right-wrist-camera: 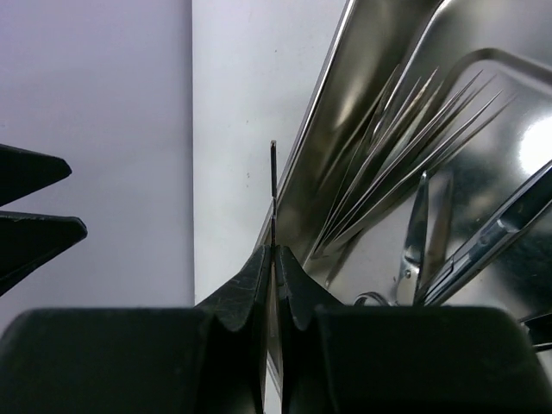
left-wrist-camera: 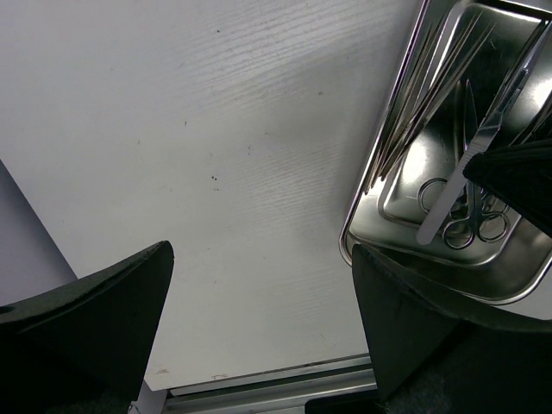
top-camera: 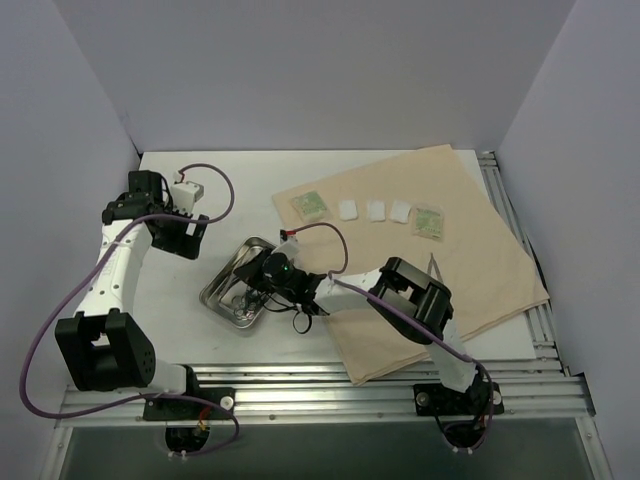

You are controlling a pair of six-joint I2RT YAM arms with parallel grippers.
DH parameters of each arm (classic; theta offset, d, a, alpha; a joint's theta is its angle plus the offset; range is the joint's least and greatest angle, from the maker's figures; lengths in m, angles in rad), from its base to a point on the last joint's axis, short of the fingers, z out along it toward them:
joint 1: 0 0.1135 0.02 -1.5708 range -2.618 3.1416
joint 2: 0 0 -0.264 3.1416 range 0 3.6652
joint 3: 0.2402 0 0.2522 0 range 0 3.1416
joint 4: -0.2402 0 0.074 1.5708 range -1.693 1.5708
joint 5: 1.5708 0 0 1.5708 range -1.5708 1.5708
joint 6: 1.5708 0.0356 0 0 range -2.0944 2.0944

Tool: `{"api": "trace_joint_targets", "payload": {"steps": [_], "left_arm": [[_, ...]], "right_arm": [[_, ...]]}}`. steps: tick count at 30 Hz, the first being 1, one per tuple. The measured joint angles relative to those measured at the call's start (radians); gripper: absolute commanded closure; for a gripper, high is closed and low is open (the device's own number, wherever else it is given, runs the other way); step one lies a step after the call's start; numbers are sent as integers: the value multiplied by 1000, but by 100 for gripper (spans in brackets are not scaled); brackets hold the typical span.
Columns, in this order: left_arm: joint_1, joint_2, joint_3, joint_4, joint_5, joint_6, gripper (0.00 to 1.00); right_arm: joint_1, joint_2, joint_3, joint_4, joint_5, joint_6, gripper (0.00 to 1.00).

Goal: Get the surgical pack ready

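Right wrist view: my right fingers [right-wrist-camera: 252, 289] are clenched together on a thin dark instrument [right-wrist-camera: 272, 172], which stands upright out of the fingertips at frame centre, just left of the steel tray [right-wrist-camera: 323, 155]. The tray fills the right half of this frame and holds several long pointed tweezers [right-wrist-camera: 405, 142].

Left wrist view: my left fingers [left-wrist-camera: 103, 319] are released, spread wide at the lower left and lower right corners, with nothing between them. They hang over the bare white desk [left-wrist-camera: 216, 129]. The tray sits at the upper right, with scissors [left-wrist-camera: 473, 226] lying in it.

Top external view: the tan cloth sheet [top-camera: 480, 260] lies flat at right of centre. Three white gauze squares [top-camera: 376, 210] sit in a row along its upper part, between two green packets [top-camera: 310, 205]
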Motion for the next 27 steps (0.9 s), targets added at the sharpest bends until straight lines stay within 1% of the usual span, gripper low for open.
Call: {"api": "trace_joint_targets", "payload": {"steps": [9,18,23,25,27], "left_arm": [[1,0,0,4,-3,1,6],[3,0,0,7,-3,3,6],[5,0,0,7,-3,3,6],[5,0,0,7,-3,3,6],[5,0,0,7,-3,3,6]], "right_arm": [[16,26,15,-43,-3,54,100],[16,32,24,-103,0,54,100],[16,32,39,-139,0,54,96],[15,32,48,-163,0,54,92],[14,32,53,-182,1,55,90]]}}
